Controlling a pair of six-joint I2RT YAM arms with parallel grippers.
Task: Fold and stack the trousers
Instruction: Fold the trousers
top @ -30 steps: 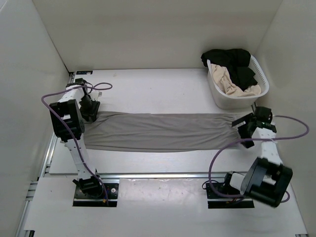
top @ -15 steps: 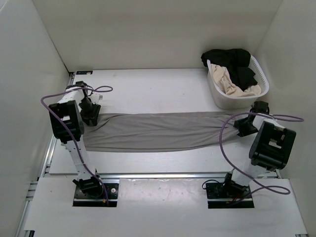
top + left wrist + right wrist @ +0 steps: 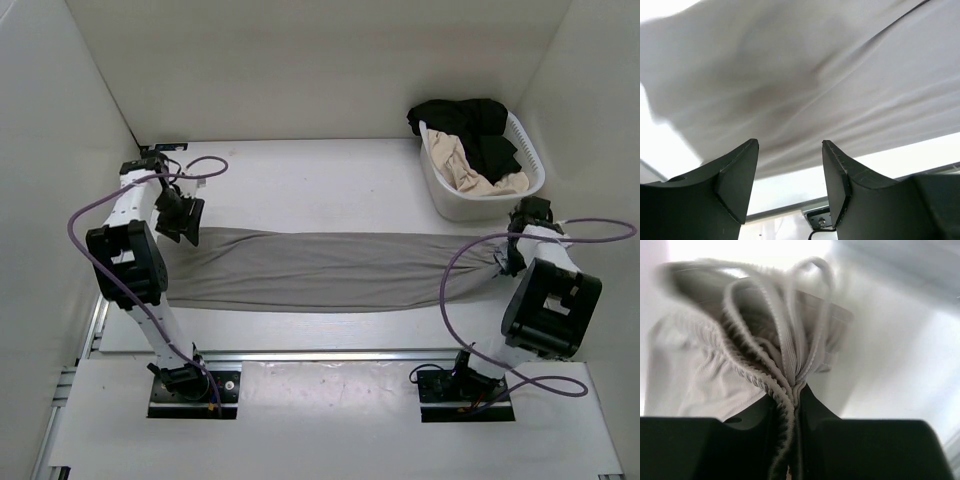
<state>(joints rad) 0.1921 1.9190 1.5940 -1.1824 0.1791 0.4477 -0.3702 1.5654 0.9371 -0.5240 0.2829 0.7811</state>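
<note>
The grey trousers (image 3: 320, 268) lie stretched flat on the counter (image 3: 300, 180) between the two pincers. The right pincer (image 3: 794, 390) is clamped on their gathered drawstring waistband. The left pincer (image 3: 790, 146) hangs just above the leg ends, fingers parted, holding nothing.

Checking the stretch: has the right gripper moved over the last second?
Yes. The right gripper, shut on the trousers, drew slightly right.
</note>
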